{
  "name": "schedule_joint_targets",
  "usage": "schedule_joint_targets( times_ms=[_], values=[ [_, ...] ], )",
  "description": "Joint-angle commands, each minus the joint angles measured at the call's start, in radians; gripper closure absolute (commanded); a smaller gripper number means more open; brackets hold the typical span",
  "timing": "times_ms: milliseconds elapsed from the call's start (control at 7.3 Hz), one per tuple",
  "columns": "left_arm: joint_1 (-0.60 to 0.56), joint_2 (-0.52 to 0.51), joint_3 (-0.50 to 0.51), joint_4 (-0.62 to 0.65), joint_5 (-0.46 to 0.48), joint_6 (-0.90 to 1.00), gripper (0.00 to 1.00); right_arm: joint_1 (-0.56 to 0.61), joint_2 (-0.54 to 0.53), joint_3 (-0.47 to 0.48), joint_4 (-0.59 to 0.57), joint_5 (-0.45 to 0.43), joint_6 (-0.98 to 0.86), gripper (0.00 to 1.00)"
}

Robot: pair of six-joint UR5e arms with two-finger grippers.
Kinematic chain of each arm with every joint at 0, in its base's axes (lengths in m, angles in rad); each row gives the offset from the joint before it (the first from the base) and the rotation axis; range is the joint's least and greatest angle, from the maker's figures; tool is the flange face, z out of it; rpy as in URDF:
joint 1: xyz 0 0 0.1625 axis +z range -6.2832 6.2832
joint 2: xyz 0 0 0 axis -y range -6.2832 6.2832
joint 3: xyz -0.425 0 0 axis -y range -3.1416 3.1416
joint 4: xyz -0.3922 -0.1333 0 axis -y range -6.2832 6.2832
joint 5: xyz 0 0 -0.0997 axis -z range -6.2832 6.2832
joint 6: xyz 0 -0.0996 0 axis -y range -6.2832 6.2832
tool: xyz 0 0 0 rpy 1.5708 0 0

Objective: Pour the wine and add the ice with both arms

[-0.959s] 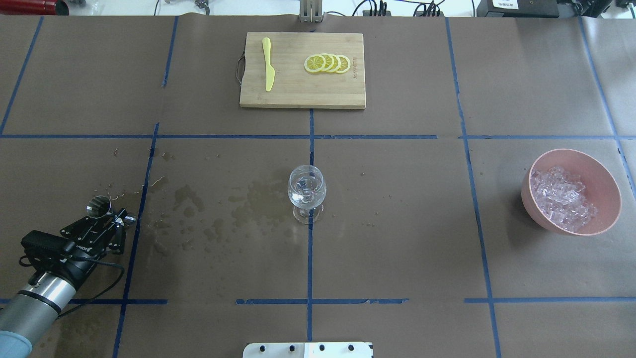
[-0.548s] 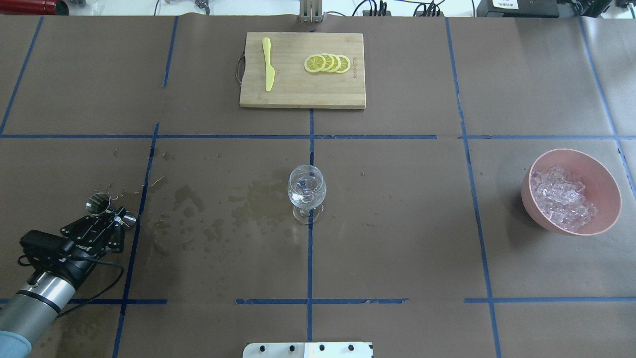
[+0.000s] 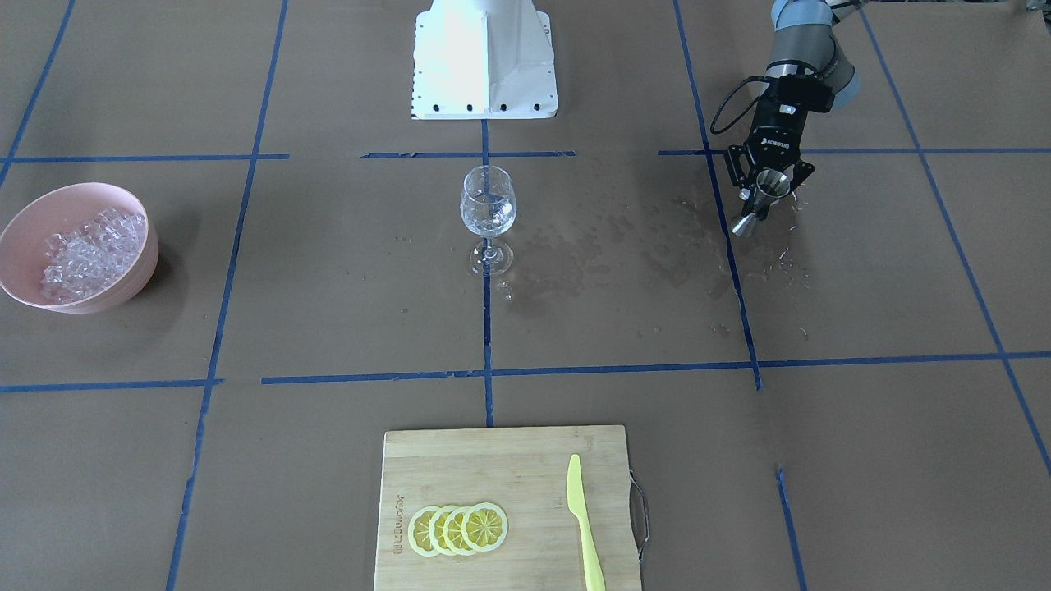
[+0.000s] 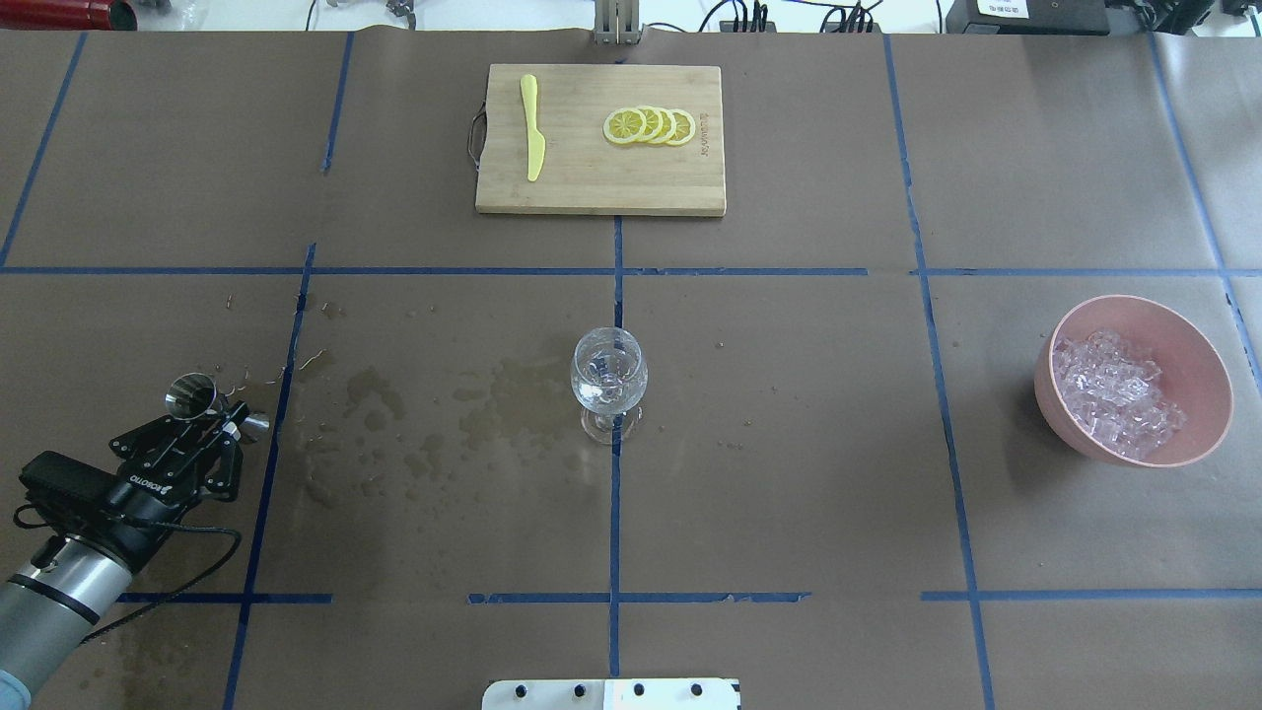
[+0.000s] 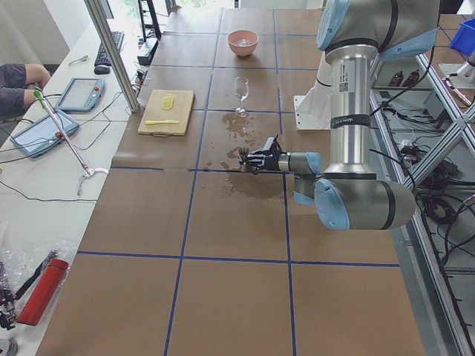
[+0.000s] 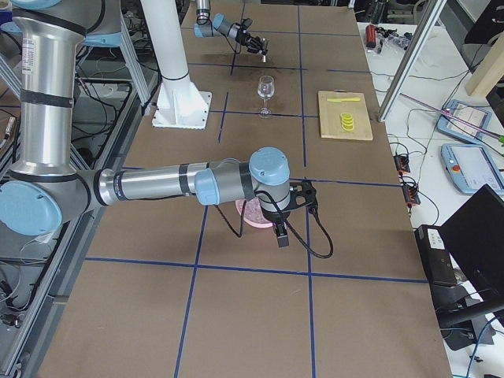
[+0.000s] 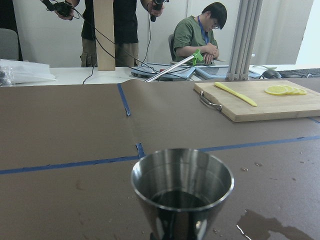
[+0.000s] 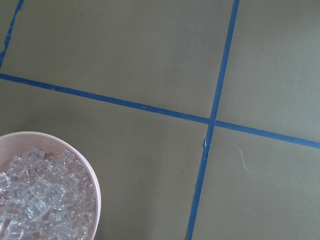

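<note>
A clear stemmed wine glass (image 4: 609,380) (image 3: 488,207) stands at the table's middle with clear glinting contents. My left gripper (image 4: 234,419) (image 3: 768,190) hovers at the near left, shut on a steel jigger (image 4: 192,396) (image 7: 182,187). The jigger's inside looks dark, and I cannot tell whether it holds wine. The ice (image 4: 1114,394) (image 8: 40,200) is heaped in a pink bowl (image 4: 1208,385) (image 3: 16,238) at the right. My right gripper (image 6: 277,228) hangs over that bowl and shows only in the exterior right view, so I cannot tell its state.
A wooden cutting board (image 4: 572,187) at the far middle carries lemon slices (image 4: 649,126) and a yellow knife (image 4: 532,128). Wet stains (image 4: 444,419) spread between the jigger and the glass. The white base block (image 4: 611,693) sits at the near edge. People stand beyond the table's far edge.
My left arm has risen a little with the jigger in it. The glass and the bowl have not moved.
</note>
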Motion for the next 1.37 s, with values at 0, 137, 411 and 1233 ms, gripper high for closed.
schedule_joint_targets(
  times_ms=[0, 137, 411, 1233],
  values=[
    [-0.001, -0.007, -0.086, -0.038, -0.056, 0.385, 1.00, 0.000, -0.002, 0.000, -0.001, -0.001, 0.000, 0.00],
    [-0.019, -0.012, -0.149, -0.034, -0.177, 0.408, 1.00, 0.000, 0.000, -0.002, -0.001, -0.002, 0.000, 0.00],
    [-0.119, -0.029, -0.264, 0.057, -0.472, 0.408, 1.00, 0.000, 0.000, -0.009, 0.001, -0.002, 0.000, 0.00],
    [-0.492, -0.337, -0.352, 0.626, -1.215, 0.408, 1.00, 0.000, 0.000, -0.009, -0.001, -0.002, 0.002, 0.00]
  ],
)
